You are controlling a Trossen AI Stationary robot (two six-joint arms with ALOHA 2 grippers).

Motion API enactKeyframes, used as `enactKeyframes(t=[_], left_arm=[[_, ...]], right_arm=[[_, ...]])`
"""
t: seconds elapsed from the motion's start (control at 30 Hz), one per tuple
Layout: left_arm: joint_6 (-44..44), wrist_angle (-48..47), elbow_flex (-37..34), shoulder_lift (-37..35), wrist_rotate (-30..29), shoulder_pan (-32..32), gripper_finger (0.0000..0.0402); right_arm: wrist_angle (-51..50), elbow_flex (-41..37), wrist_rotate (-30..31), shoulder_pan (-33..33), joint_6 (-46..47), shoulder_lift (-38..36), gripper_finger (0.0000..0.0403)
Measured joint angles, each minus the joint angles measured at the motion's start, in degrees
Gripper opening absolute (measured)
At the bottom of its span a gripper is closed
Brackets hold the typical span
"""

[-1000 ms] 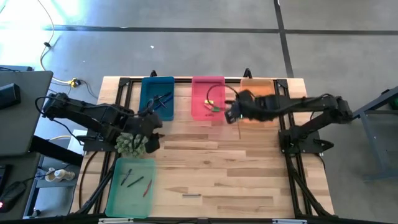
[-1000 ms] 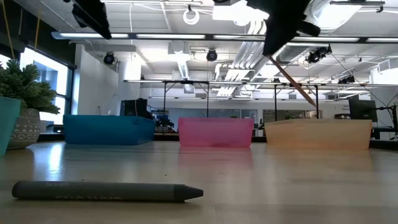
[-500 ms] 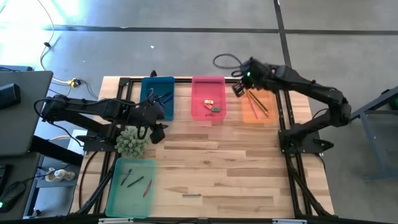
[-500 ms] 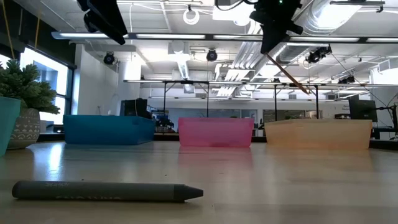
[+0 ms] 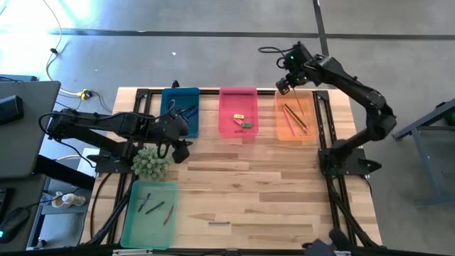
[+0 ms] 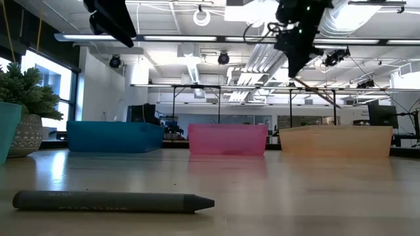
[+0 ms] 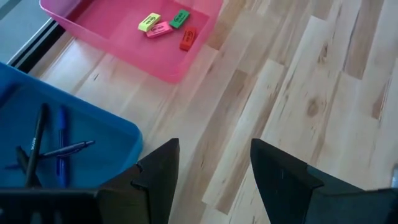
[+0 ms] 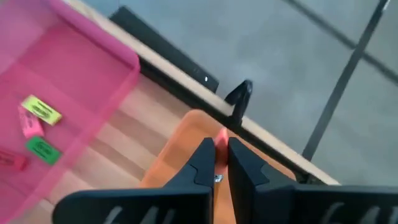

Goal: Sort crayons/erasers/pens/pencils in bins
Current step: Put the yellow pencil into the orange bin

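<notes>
- The right gripper [image 5: 285, 83] has swung on from beside the pink bin [image 5: 237, 94] a second ago to the far end of the orange bin [image 5: 282, 130], hanging above its back rim; the left arm has barely shifted over the last half second.
- Its fingers are pinched nearly together on a pencil [image 8: 220, 138]; in the right wrist view only a small orange tip shows between them, the rest hidden by the fingers.
- In the low view the pencil slants down from the gripper toward the orange bin, thin and hard to follow against the ceiling clutter.
- Two more pencils [image 5: 293, 116], one orange and one green, lie inside the orange bin.
- The left gripper [image 7: 211, 174] hovers over bare wood at the near corner of the blue bin [image 5: 168, 97], on the orange bin's far side past the pink one; its fingers stand about half open, holding nothing.
- The pens [image 7: 46, 149] in the blue bin are partly cut off by the frame edge.
- Four erasers [image 7: 166, 27] sit in the pink bin.
- A dark grey crayon [image 6: 113, 201] lies alone on the table, well apart from the orange bin.
- The green bin [image 5: 131, 224] holds a few short sticks, too small to tell apart.
- The left arm partly hides a potted plant.
</notes>
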Motion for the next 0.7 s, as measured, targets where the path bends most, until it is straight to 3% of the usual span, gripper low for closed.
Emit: enactKeyframes(t=[0.2, 0.43, 0.7], left_arm=[[-1.56, -0.02, 0.00, 0.00, 0.00, 0.00, 0.0186], [-1.95, -0.07, 0.00, 0.00, -0.02, 0.00, 0.0186], [-4.72, -0.09, 0.00, 0.00, -0.01, 0.00, 0.0186]], right_arm=[[-1.94, 0.00, -4.87, -2.66, -2.09, 5.30, 0.0003], [-8.92, -0.02, -6.71, -3.53, -3.25, 10.99, 0.0003], [-7.12, -0.02, -7.04, -3.51, -4.87, 14.98, 0.0003]])
